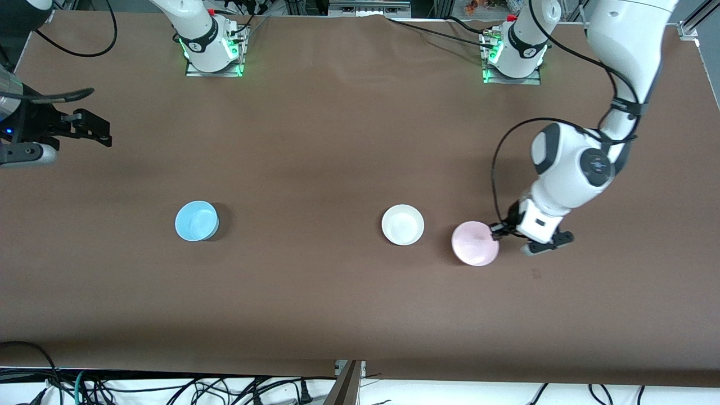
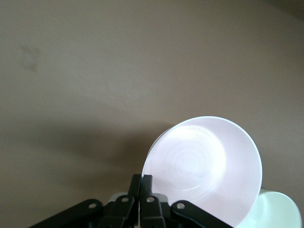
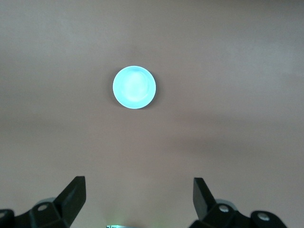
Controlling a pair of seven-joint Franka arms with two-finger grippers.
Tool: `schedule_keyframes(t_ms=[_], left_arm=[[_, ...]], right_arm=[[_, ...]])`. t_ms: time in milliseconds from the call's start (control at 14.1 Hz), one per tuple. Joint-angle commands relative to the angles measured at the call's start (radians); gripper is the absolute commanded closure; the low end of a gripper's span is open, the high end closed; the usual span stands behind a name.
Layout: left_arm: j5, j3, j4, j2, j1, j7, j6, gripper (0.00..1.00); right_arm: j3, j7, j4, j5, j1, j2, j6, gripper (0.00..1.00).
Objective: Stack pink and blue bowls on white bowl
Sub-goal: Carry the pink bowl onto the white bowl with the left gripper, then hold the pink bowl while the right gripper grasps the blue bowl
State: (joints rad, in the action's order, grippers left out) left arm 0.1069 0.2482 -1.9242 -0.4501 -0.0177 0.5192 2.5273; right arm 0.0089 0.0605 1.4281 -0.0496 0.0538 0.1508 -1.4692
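Beside the glossy white bowl (image 1: 403, 224), the left gripper (image 1: 497, 229) pinches the round pink bowl's (image 1: 475, 243) rim; right gripper (image 3: 139, 195) waits, spread.

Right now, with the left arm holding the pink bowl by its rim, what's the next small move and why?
Probably carry the pink bowl sideways until it hangs over the white bowl. The left gripper has its jaws shut on the pink rim, the bowl looks tilted and lifted, and the white bowl sits just beside it, toward the right arm's end. The right gripper waits open, high above the blue bowl.
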Motion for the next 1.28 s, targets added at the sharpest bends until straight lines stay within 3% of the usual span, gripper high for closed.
schedule_keyframes(t_ms=[0, 498, 925, 1209], left_arm=[[-0.067, -0.009, -0.001, 0.025, -0.074, 0.180, -0.012, 1.00], [-0.081, -0.009, -0.002, 0.031, -0.225, 0.399, -0.009, 1.00], [-0.081, -0.009, -0.015, 0.016, -0.263, 0.447, 0.046, 1.00], [-0.081, -0.009, -0.038, 0.004, -0.278, 0.466, 0.096, 1.00]], right_arm=[[0.000, 0.001, -0.012, 0.013, -0.003, 0.053, -0.032, 0.00], [-0.003, 0.016, 0.012, 0.017, -0.051, 0.308, -0.192, 0.00], [-0.003, 0.015, 0.276, 0.049, -0.086, 0.338, -0.590, 0.00], [-0.003, 0.016, 0.299, 0.135, -0.095, 0.394, -0.681, 0.00]])
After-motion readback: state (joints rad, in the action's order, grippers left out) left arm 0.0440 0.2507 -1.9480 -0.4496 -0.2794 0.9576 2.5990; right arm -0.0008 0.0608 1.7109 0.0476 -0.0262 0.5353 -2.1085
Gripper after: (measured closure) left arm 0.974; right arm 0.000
